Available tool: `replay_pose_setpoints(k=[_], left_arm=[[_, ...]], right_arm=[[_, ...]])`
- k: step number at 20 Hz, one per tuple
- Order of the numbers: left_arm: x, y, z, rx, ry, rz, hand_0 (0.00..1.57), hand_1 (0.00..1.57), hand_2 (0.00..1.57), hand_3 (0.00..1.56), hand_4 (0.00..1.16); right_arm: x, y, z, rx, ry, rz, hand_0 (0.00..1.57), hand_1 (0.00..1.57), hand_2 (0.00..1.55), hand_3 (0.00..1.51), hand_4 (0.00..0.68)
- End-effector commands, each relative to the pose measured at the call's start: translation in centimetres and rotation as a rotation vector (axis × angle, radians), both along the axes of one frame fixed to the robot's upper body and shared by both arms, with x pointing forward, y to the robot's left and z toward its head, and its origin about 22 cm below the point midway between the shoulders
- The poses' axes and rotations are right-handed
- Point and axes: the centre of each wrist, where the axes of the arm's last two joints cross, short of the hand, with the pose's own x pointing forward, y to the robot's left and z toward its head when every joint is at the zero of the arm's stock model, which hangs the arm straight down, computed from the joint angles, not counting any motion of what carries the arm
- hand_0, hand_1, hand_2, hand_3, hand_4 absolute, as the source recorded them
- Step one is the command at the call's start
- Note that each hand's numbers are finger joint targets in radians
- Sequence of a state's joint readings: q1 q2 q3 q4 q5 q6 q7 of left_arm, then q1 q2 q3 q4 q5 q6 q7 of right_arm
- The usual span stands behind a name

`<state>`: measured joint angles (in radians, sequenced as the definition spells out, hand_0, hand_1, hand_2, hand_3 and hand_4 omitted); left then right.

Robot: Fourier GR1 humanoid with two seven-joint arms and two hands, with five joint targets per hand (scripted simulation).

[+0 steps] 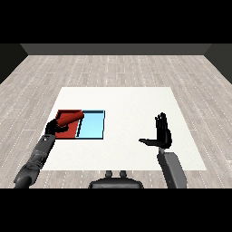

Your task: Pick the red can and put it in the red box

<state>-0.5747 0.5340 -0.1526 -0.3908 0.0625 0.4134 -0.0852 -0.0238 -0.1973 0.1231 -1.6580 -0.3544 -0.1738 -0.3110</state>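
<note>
The left hand [52,127] grips the red can [70,119] over the red tray [68,132]; the right hand [162,135] hangs open.

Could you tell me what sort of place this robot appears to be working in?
Probably a bare test room set up for sorting: a white table on a pale plank floor with dark walls behind, bearing only a red tray and a light blue tray side by side.

White worktop [136,97] in mid room, on pale grey wood-plank floor [113,68]. Dark grey wall [115,49] across the back. Even light, no hard shadows.
</note>
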Motion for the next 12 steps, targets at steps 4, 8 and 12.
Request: replay_pose_setpoints(k=[4,8,12], left_arm=[[-1.2,-0.1,-2.8,-0.025,0.136,-0.044,0.88,0.88,0.93,0.78,0.52],[-0.4,-0.3,-2.2,0.001,0.299,-0.117,0.00,0.00,0.00,0.00,0.00],[-0.8,1.5,-1.4,-0.071,0.079,-0.004,0.00,0.00,0.00,0.00,0.00]], right_arm=[[1.2,0.7,-0.9,-0.014,0.000,-0.017,0.00,0.00,0.00,0.00,0.000],[2.6,-0.2,-0.6,0.025,-0.039,-0.017,0.00,0.00,0.00,0.00,0.000],[0.9,-0.3,-2.2,-0.004,-0.024,0.011,0.00,0.00,0.00,0.00,0.000]])
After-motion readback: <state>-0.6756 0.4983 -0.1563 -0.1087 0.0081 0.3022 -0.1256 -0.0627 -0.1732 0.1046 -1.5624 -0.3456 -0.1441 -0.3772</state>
